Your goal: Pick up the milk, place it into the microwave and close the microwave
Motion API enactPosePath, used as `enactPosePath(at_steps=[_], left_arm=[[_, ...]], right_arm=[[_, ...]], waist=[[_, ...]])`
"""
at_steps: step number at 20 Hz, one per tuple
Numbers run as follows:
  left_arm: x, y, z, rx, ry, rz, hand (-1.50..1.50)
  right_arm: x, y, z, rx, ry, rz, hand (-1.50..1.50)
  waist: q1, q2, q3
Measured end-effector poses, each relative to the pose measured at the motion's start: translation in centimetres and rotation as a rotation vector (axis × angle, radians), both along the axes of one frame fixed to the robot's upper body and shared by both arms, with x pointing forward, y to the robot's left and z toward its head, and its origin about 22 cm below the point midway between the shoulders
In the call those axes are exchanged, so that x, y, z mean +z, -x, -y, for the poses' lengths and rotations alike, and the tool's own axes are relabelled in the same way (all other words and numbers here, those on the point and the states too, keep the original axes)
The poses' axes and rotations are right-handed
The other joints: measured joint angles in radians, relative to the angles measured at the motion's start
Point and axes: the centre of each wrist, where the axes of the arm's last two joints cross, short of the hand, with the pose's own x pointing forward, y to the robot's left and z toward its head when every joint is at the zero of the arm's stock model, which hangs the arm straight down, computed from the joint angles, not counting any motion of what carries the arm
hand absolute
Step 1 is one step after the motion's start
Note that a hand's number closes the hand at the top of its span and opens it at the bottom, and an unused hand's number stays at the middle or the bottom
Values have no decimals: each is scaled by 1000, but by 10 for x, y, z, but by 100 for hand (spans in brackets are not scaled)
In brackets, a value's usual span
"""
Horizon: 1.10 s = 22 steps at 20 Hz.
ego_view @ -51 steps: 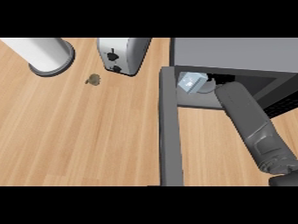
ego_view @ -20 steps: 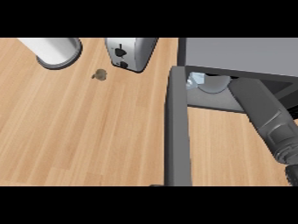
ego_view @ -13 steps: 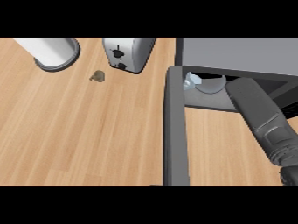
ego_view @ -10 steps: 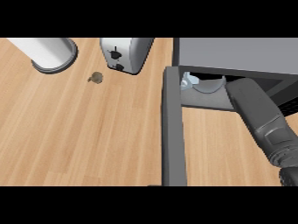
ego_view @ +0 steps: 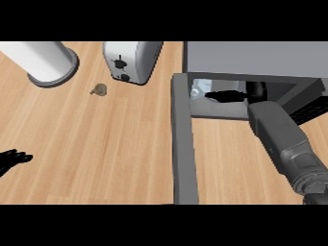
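The milk [ego_view: 200, 87], a small pale carton, stands inside the open microwave [ego_view: 266, 60] near the left of its cavity. My right hand [ego_view: 227, 96] reaches into the cavity just right of the carton, fingers stretched toward it and not curled round it. The grey right forearm [ego_view: 283, 139] runs down to the lower right. The microwave door [ego_view: 184, 149] hangs open, reaching toward me as a long grey bar. Low at the left edge, my left hand [ego_view: 2, 164] shows over the counter with relaxed fingers, holding nothing.
A silver toaster [ego_view: 131, 60] stands at the back, left of the microwave. A white cylinder on a grey base [ego_view: 42, 60] sits at the back left. A small brownish object [ego_view: 99, 90] lies on the wooden counter [ego_view: 88, 139] in front of the toaster.
My right hand has drawn back a little from the milk, which stays in the microwave. My left hand has come into view at the lower left.
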Motion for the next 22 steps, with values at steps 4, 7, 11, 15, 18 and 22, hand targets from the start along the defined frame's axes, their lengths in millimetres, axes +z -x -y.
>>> enactPosePath(at_steps=[4,7,11,15,18,22], left_arm=[[2,-3,12,-36,5,-16,150],[2,-7,21,-63,8,-32,150],[5,-10,38,-85,7,-55,150],[0,-16,53,-112,6,-83,150],[0,-21,65,-149,-16,-91,150],[-1,-32,81,-180,-59,-85,150]], right_arm=[[-21,14,6,68,-111,-36,-150],[-35,24,2,109,-183,-58,-150],[-57,42,1,148,-235,-80,-150],[-82,67,9,159,-253,-88,-150],[-93,83,19,165,-250,-94,-150],[-108,109,25,152,-259,-102,-150]], waist=[[-19,-10,-1],[-32,-17,-2],[-51,-25,-3],[-65,-31,-4],[-71,-33,-4],[-87,-37,-5]])
